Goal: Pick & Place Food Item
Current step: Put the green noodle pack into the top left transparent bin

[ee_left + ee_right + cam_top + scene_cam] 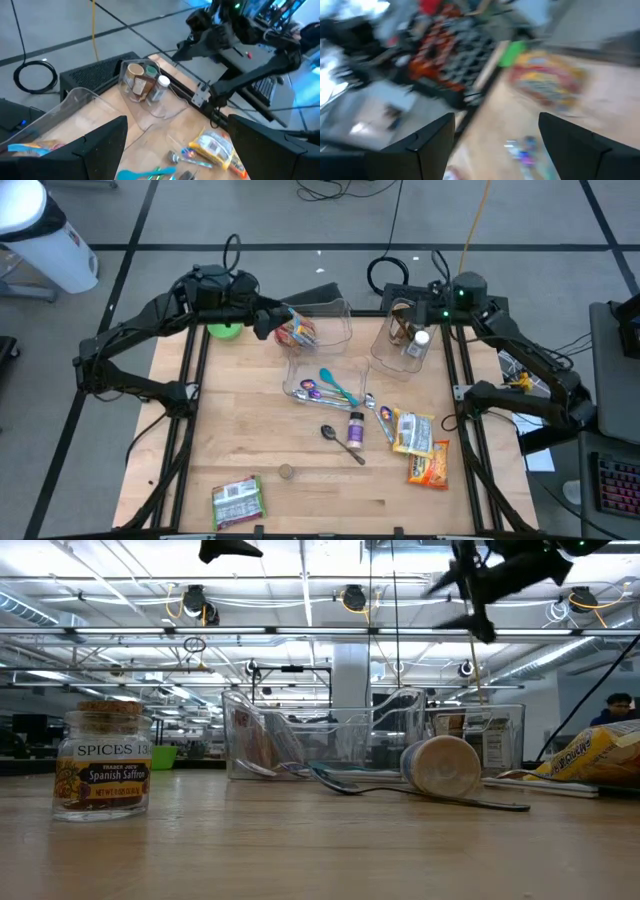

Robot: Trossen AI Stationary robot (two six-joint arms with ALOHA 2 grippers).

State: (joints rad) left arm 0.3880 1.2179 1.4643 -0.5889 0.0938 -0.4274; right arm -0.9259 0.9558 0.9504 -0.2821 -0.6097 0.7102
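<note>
High view: left gripper (272, 321) hangs fingers apart over snack bin (318, 323), probably releasing there; right gripper (408, 314), also apart, above jar bin (404, 340).

A green and white food packet (238, 502) is lying flat near the front left corner of the bench (250, 440), tilted slightly, well apart from everything else. Two more packets are lying on the right side: a yellow and white one (412, 431) and, just in front of it and touching it, an orange one (430, 466). A red and yellow packet (297, 332) is sitting inside the clear container (322, 326) at the back, leaning against its wall.
</note>
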